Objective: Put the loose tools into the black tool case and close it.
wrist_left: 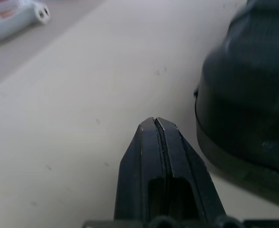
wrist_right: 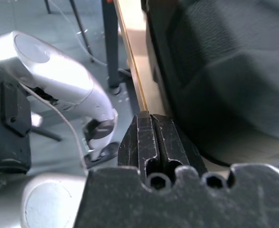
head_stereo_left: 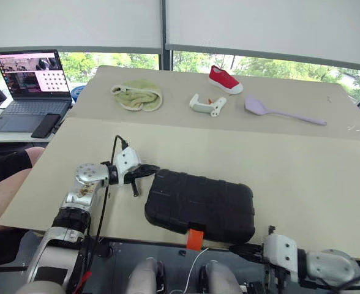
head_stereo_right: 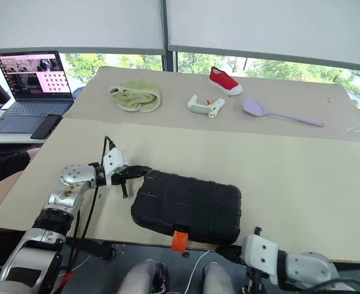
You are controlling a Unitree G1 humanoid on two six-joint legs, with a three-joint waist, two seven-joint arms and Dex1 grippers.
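Left gripper [head_stereo_left: 148, 171] pinched empty beside closed black tool case [head_stereo_left: 201, 205]; right gripper [head_stereo_left: 244, 250] pinched empty below table edge [head_stereo_left: 327, 248]

laptop [head_stereo_left: 31, 86] | phone [head_stereo_left: 46, 125] | green cloth [head_stereo_left: 137, 95] | white gadget [head_stereo_left: 207, 105] | red shoe [head_stereo_left: 225, 80] | lilac spatula [head_stereo_left: 281, 111]

Beige table [head_stereo_left: 302, 177], blinds-topped windows [head_stereo_left: 259, 64]

A rounded-rectangular black plastic tool case [head_stereo_left: 199, 205] with a textured, ribbed shell lies closed and flat on the pale tabletop, at the table's near edge around the middle. Its long side runs left to right, slightly skewed, and its small orange latch [head_stereo_left: 195, 239] overhangs the near edge.
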